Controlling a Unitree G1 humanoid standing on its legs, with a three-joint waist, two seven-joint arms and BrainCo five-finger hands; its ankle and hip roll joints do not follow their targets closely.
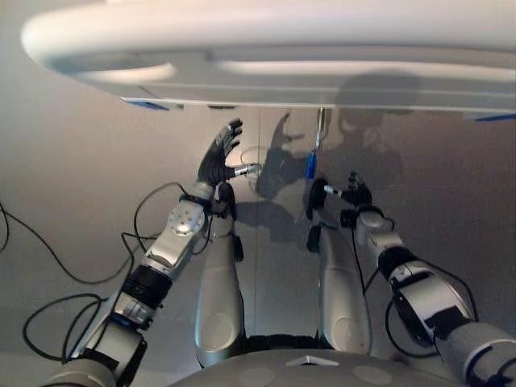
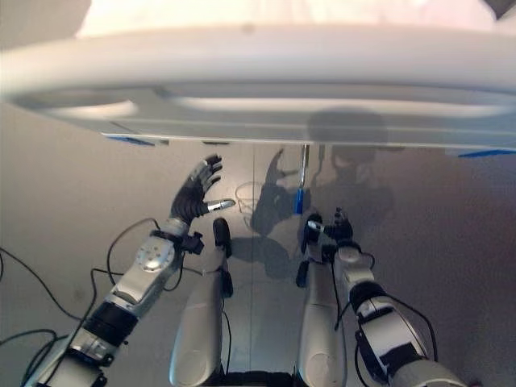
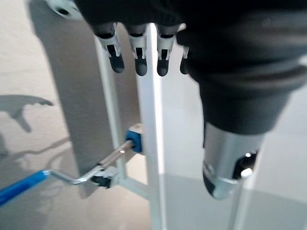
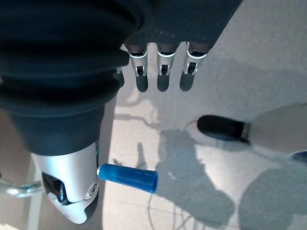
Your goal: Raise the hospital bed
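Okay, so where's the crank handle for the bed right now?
The blue-gripped crank handle hangs below the bed's white footboard, centre-right in the left eye view, just ahead of the right hand and untouched by it.

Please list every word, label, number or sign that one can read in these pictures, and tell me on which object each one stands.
There is no readable text in any view.
Footboard of the hospital bed: plain, no lettering visible.
Crank with blue handle: no markings.
Left hand and right hand: no print that can be read.
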